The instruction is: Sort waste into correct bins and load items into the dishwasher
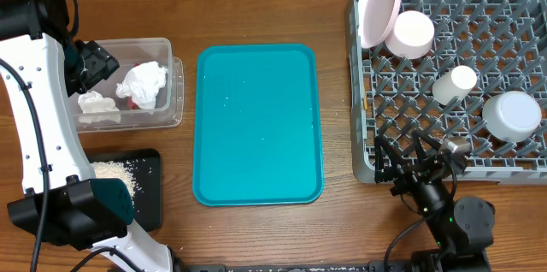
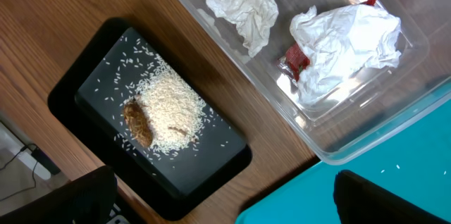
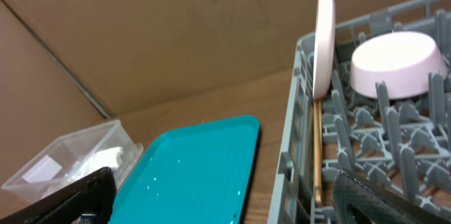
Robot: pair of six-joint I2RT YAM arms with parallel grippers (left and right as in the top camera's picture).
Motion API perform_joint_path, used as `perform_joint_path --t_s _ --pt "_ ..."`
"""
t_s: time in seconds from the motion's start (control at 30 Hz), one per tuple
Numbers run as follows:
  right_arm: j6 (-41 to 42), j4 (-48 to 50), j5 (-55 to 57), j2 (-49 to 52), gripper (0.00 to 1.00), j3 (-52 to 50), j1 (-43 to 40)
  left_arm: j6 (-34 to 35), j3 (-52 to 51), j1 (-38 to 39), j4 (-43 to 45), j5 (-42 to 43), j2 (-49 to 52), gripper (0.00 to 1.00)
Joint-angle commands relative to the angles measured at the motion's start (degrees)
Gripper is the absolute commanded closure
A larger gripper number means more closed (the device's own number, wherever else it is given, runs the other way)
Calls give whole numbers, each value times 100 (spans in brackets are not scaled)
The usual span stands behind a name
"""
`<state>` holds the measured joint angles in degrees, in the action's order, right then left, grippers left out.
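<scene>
The clear tub [image 1: 175, 92] holds two crumpled tissues [image 2: 243, 5] [image 2: 345, 44] and the red wrapper [image 2: 296, 58]. The black tray [image 2: 84, 86] holds a heap of rice [image 2: 169, 108] and the brown scrap [image 2: 139, 123]. My left gripper [image 1: 94, 60] hangs above the tub's left end, open and empty [image 2: 229, 206]. The grey rack [image 1: 513, 41] holds the upright plate [image 1: 380, 5], the pink bowl [image 1: 412, 34], the cup [image 1: 455, 83], the whitish bowl [image 1: 511, 116] and the chopsticks [image 3: 318, 153] along its left wall. My right gripper [image 1: 416, 154] is open and empty at the rack's front left corner [image 3: 225, 206].
The teal tray [image 1: 256, 127] lies between the tub and the rack, with only a few rice grains on it. The black tray [image 1: 149, 186] sits in front of the tub, partly under my left arm. A cardboard wall stands behind the table.
</scene>
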<state>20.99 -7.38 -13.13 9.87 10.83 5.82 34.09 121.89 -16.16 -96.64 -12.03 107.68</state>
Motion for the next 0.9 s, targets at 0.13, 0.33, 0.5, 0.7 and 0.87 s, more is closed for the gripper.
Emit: perform_joint_path --t_s 0.13,0.33,0.5,0.7,0.87 --pt "20 221 -105 -708 0 -315 -413 -70 85 7 -15 7 -107 0" --pt "22 243 -114 -874 0 -319 -872 -70 85 7 -15 7 -107 0" --pt "20 511 -114 -874 0 -503 -1080 -70 85 7 -15 7 -107 0" --pt "20 1320 -57 -931 0 -1040 -1132 -70 85 7 -15 7 -107 0" --pt "15 1316 356 -973 0 -1038 -1134 -70 85 7 -15 7 -107 0"
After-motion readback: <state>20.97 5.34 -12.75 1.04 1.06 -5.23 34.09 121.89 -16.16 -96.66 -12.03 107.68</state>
